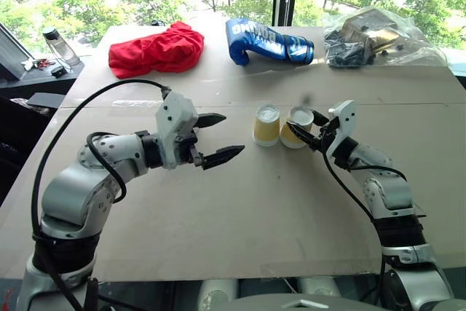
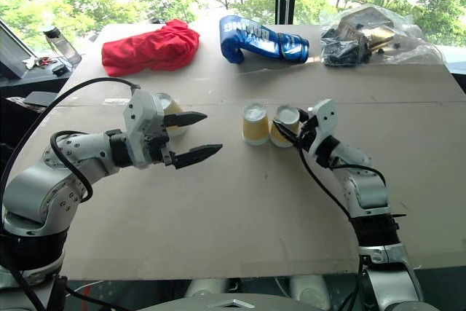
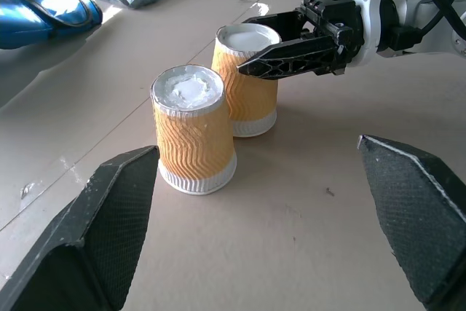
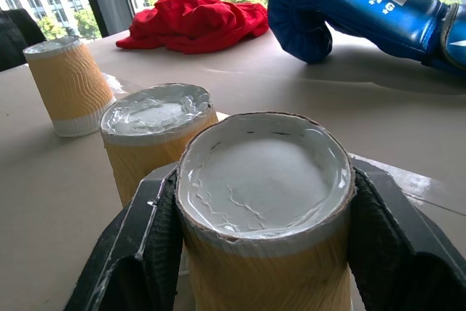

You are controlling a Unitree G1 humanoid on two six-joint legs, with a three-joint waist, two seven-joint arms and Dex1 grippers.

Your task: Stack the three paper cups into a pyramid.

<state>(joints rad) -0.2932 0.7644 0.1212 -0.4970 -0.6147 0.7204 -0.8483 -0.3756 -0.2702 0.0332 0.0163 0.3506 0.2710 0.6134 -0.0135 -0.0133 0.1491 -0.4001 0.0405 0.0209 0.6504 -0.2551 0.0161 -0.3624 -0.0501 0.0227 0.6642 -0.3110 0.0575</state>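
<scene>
**Right gripper clamped on one cup, left gripper wide open and empty**

Right gripper [image 1: 304,135]: both black fingers [image 4: 149,249] pressed against opposite sides of an upside-down paper cup [image 1: 297,126], white bottom facing up. Fingers closed on its ribbed wall. The held cup leans a bit and sits just beside a second cup [image 1: 266,124], nearly touching it; in the left wrist view its rim appears to be at the table [image 1: 240,216], but contact there is hard to confirm.

Second cup: upside down, upright, standing free on the table, nothing gripping it.

Left gripper [image 1: 217,138]: fingers [image 3: 109,231] spread far apart, holding nothing, touching nothing. Hangs above the table to the left of the two cups, pointing toward them, clear gap to the nearest cup.

Third cup [image 2: 169,113]: upside down too, standing on the table well apart from the other two, behind the left gripper, partly hidden by it in the right eye view.

No cup sits on top of another.

Far side of the table: red cloth [image 1: 155,50], blue boxing glove [image 1: 266,41], clear plastic bag [image 1: 378,38] with dark items.
</scene>
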